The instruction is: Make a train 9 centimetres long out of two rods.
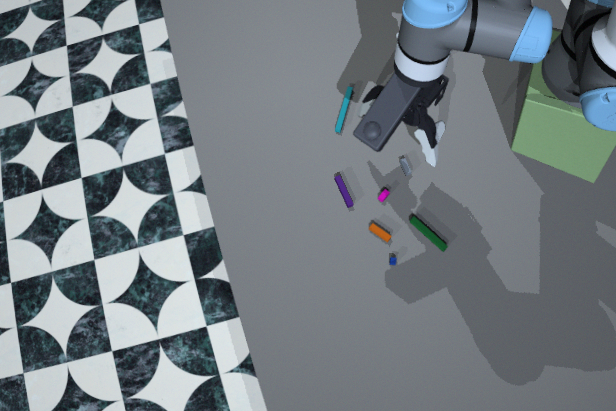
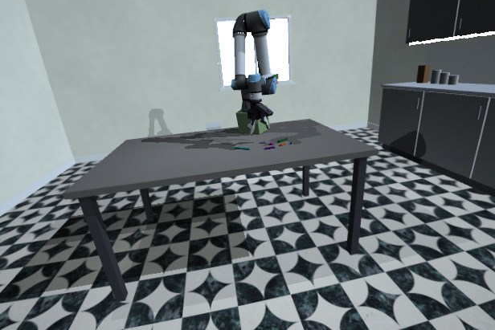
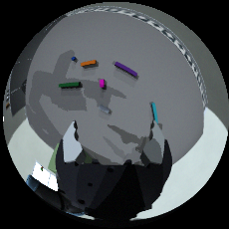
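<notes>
The end effector (image 3: 114, 120) hangs open over the worktop (image 3: 169, 75). 7 rods lie apart beyond it, the turquoise rod (image 3: 154, 113) near its right finger.

Lying flat, apart, on bench (image 1: 280, 99) (image 2: 161, 164) (image 3: 164, 75) | near jaws: turquoise rod (image 1: 344, 111) (image 2: 242, 148) (image 3: 154, 113), grey rod (image 1: 405, 166) (image 2: 262, 142) (image 3: 104, 109) | farther: magenta (image 1: 383, 195) (image 2: 272, 144) (image 3: 102, 84), purple (image 1: 343, 190) (image 2: 269, 148) (image 3: 125, 69), orange (image 1: 380, 232) (image 2: 283, 144) (image 3: 89, 63), green (image 1: 428, 233) (image 2: 283, 140) (image 3: 70, 85), blue (image 1: 393, 260) (image 2: 290, 143) (image 3: 74, 59)

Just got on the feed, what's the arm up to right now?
The gripper is open and holds nothing, poised above the table near the turquoise rod and the grey rod. No train is made: the green rod and blue rod, which would add up to nine, lie apart. Purple, magenta and orange rods lie scattered too.
</notes>
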Available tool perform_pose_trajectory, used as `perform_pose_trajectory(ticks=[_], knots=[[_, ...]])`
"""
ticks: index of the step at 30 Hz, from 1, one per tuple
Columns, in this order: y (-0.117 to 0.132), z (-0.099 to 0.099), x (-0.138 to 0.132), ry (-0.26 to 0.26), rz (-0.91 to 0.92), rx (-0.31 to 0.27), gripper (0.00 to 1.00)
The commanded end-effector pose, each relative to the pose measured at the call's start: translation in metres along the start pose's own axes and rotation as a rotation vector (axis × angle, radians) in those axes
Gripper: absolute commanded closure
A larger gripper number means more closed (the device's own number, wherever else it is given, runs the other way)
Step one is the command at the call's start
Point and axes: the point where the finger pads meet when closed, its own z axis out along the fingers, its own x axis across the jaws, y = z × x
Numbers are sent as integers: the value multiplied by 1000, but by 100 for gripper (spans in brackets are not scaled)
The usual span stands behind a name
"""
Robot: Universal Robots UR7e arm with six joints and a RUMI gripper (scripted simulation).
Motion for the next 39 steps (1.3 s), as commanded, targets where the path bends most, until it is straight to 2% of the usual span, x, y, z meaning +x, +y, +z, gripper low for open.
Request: perform_pose_trajectory(ticks=[1,6,21,23,39], knots=[[5,0,7,4,167,-5,0],[8,0,11,5,248,-4,0],[25,-1,29,8,685,-2,0],[25,-1,29,8,685,-2,0],[44,-2,43,10,1101,1,0]])
